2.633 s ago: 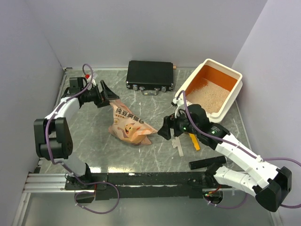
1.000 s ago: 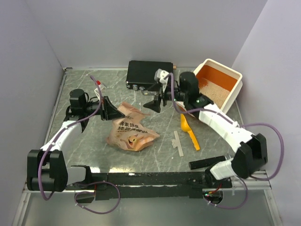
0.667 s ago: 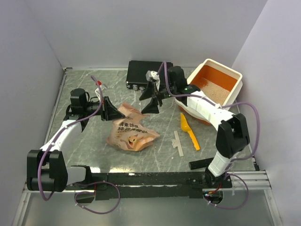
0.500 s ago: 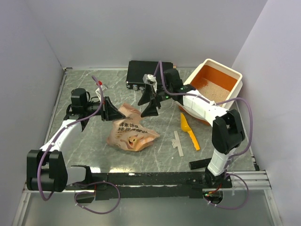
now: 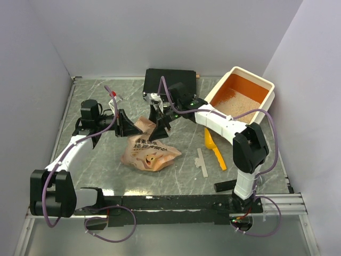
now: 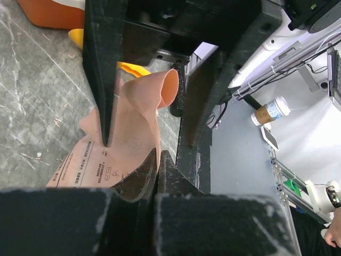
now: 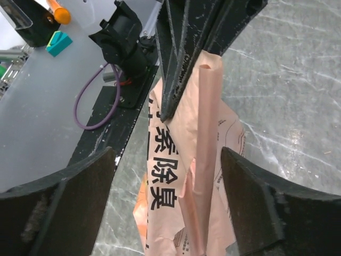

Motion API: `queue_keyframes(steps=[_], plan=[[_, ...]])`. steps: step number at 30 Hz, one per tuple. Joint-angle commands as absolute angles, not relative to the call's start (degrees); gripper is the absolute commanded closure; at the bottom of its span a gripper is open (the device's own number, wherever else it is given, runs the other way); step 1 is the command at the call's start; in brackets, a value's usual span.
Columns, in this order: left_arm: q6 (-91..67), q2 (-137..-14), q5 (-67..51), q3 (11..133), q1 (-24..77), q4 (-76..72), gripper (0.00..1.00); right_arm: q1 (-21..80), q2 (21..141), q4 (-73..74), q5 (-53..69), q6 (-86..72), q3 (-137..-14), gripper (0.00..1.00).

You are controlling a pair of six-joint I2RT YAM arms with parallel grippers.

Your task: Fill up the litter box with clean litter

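Note:
The litter box (image 5: 217, 90) sits at the back right, with clean litter (image 5: 234, 104) spread over its orange floor. A crumpled orange-brown paper bag (image 5: 146, 150) lies at mid-table, its top pulled up. My left gripper (image 5: 138, 129) is shut on the bag's top edge; in the left wrist view the jaws (image 6: 157, 160) pinch the paper (image 6: 128, 133). My right gripper (image 5: 155, 133) is open, one finger on each side of the bag's raised fold (image 7: 205, 133). In the right wrist view both fingers (image 7: 64, 202) stand apart from the paper.
A yellow-orange scoop (image 5: 214, 150) lies on the table right of the bag, beside a clear strip (image 5: 201, 161). A flat black case (image 5: 170, 82) sits at the back, behind the right gripper. A black bar (image 5: 234, 185) lies near the front edge.
The right arm has swung left from beside the litter box to the bag's raised top, and its jaws have narrowed. The left arm has moved up and its jaws have shut; the bag has stayed roughly put.

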State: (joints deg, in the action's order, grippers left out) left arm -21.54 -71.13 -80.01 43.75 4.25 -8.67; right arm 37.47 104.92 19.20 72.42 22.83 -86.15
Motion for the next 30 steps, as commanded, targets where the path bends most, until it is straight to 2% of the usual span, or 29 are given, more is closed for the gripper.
queue_keyframes(steps=[1,2,3,4,5,8,11,12,14,15,16,17,20,25,30], plan=[[-22.6,-69.1,-82.5,45.5,5.4,-12.0,0.99,38.1,104.5,19.2,70.9,24.5,-86.6,0.35],[-22.9,-69.0,-82.4,45.5,5.4,-12.3,0.99,38.3,104.6,21.0,70.6,25.0,-87.3,0.45],[-23.2,-68.7,-82.3,45.4,5.4,-12.9,0.99,38.3,104.9,22.1,70.0,25.1,-87.5,0.72],[-23.5,-68.3,-81.6,45.2,5.4,-13.4,0.99,38.3,104.9,23.3,69.1,25.5,-87.9,0.94],[-24.2,-68.0,-81.2,45.0,5.4,-13.8,0.99,38.7,104.7,23.0,65.3,24.4,-87.3,1.0],[-21.7,-66.4,-76.2,46.6,5.2,-11.2,0.99,38.8,101.4,18.6,59.4,20.9,-83.1,1.0],[-15.2,-66.2,-62.3,52.1,5.3,2.4,0.77,38.9,95.9,16.8,53.0,18.5,-80.8,1.0],[-14.9,-66.4,-59.4,53.5,5.4,4.5,0.63,39.0,93.5,17.7,50.9,17.9,-81.0,1.0],[-15.5,-66.4,-49.3,56.8,5.4,8.4,0.56,39.3,91.2,19.2,47.0,16.7,-83.0,1.0],[-16.1,-66.1,-43.7,57.7,5.6,9.6,0.48,40.2,89.7,21.9,41.6,16.7,-84.2,1.0],[-16.6,-65.1,-38.9,58.8,5.6,12.0,0.47,40.8,89.1,23.5,38.6,16.5,-87.2,1.0],[-17.0,-64.5,-28.9,61.0,5.6,13.8,0.47,41.7,88.9,25.6,35.3,16.8,-89.0,1.0],[-17.9,-61.4,-13.8,63.2,5.6,19.2,0.47,45.8,89.5,33.3,22.7,17.6,-97.4,1.0],[-19.8,-53.3,-5.9,59.9,5.6,21.3,0.48,53.8,96.8,44.8,3.7,17.9,-115.8,1.0],[-20.8,-47.6,-1.8,52.0,5.8,20.6,0.47,58.4,107.9,54.2,-5.7,16.7,-132.7,1.0]])
